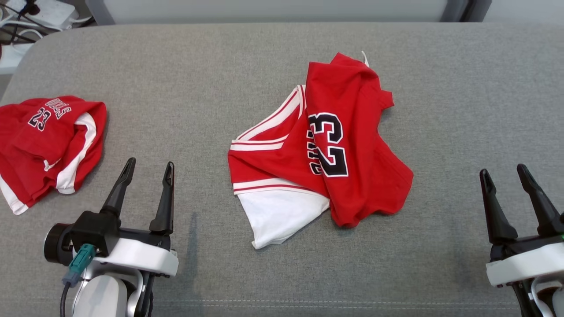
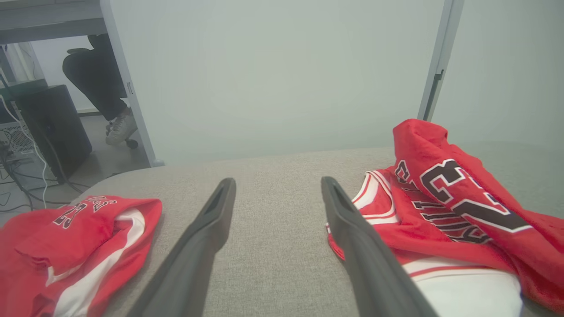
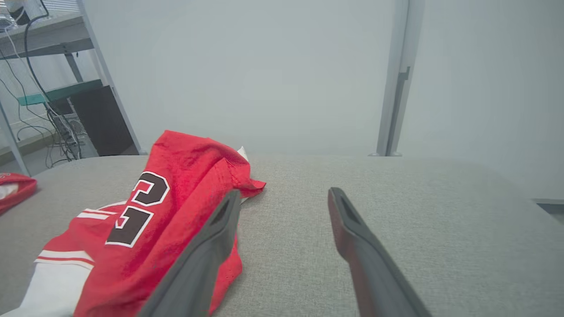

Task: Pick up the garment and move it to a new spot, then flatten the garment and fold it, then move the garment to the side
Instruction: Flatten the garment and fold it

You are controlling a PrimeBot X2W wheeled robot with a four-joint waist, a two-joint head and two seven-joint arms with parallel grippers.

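A red and white garment (image 1: 321, 149) with a black "23" lies crumpled in the middle of the grey cushioned surface (image 1: 246, 70); it also appears at the right of the left wrist view (image 2: 445, 211) and at the left of the right wrist view (image 3: 145, 220). My left gripper (image 1: 149, 168) stands open near the front left, empty, well to the left of it (image 2: 277, 193). My right gripper (image 1: 503, 172) is open and empty at the front right, clear of the cloth (image 3: 284, 198).
A second red and white jersey (image 1: 44, 145) lies bunched at the left edge of the surface (image 2: 75, 246). Beyond the far edge stand a pale wall, a metal post (image 3: 394, 88), a desk with cables and a person's leg (image 2: 99, 83) on a chair.
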